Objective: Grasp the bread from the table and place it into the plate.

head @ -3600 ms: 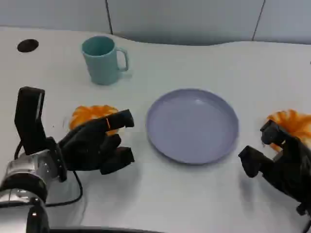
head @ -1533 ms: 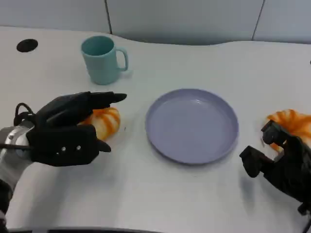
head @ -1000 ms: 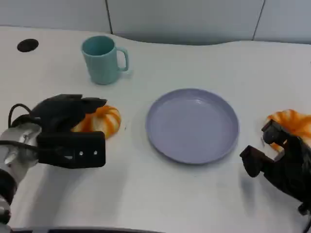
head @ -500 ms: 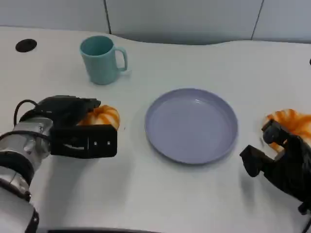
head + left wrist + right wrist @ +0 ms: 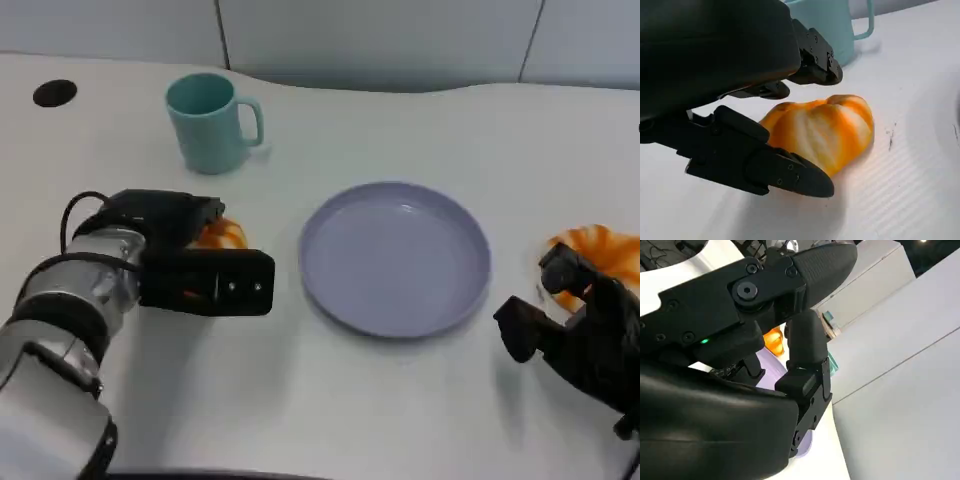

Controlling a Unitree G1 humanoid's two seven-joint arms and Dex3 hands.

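Orange-striped bread (image 5: 825, 130) lies on the white table (image 5: 400, 400) at nine o'clock of the lavender plate (image 5: 395, 258), the left hand (image 5: 190, 265) cupping it with fingers either side, the right hand (image 5: 580, 340) curled, holding nothing.

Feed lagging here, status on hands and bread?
Left hand around bread, fingers either side, not lifted. Right hand idle, holding nothing. Plate unobstructed.

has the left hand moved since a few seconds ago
Yes. The left hand has turned over and closed in on the bread, shifting toward the plate; its fingers now flank the bread. The mug is unmoved.
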